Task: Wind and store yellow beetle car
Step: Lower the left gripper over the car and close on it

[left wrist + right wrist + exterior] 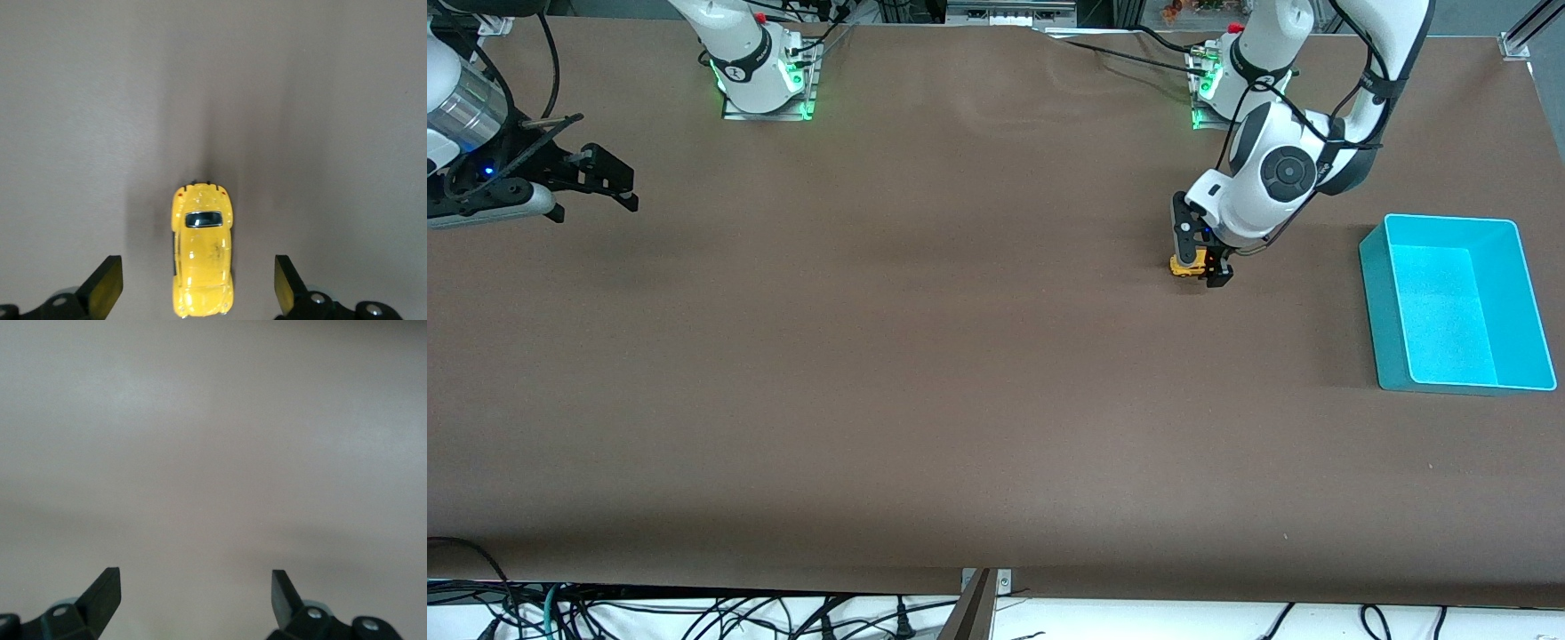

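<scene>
We see the teal bin point(1458, 307) nearest; our left gripper point(1199, 267) straddles the yellow beetle car point(1185, 265), jaws wide, untouching. Our right gripper point(605, 182) waits, jaws wide, empty.

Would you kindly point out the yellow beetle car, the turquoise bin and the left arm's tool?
yellow beetle car point(201, 260): left wrist view, on its roof.
turquoise bin point(1449, 311): front view, on its bare floor.
left tool point(1200, 256): front view, midway between its open fingertips, astride the car.

Left gripper point(1199, 258) low around yellow beetle car point(1187, 265), teal bin point(1378, 293) beside, right gripper point(609, 182) waiting
</scene>
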`<state>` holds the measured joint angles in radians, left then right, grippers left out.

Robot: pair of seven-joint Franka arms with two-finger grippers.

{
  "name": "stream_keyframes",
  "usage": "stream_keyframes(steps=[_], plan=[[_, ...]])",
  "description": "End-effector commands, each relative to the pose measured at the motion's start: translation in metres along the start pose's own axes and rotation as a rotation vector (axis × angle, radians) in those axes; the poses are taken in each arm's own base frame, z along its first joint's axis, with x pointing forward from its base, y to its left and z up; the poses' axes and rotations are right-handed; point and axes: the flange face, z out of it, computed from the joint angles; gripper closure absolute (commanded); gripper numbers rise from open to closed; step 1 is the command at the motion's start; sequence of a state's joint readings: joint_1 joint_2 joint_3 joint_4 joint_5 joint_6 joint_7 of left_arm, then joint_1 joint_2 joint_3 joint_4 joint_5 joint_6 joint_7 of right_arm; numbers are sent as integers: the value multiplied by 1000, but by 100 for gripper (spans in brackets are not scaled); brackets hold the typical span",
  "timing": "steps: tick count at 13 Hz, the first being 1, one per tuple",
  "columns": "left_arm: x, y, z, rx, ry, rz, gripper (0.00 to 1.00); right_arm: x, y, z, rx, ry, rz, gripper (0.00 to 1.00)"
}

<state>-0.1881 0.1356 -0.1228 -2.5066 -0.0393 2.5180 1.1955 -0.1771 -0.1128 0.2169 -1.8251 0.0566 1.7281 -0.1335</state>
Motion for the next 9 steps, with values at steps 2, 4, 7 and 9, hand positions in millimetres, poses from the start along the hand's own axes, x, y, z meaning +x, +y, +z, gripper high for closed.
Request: stream_keyframes(steps=[2,4,7,9], plan=[[-5,13,14,41,20,-12,0,-2,-2,0,-4,-1,9,0],[-3,15,24,54,26,-24,0,-2,-1,2,-5,-6,10,0],[-3,22,36,61,29,-32,0,-2,-1,3,-4,-7,10,0],[-3,21,37,68,32,-33,0,-2,-1,3,-4,-6,10,0]])
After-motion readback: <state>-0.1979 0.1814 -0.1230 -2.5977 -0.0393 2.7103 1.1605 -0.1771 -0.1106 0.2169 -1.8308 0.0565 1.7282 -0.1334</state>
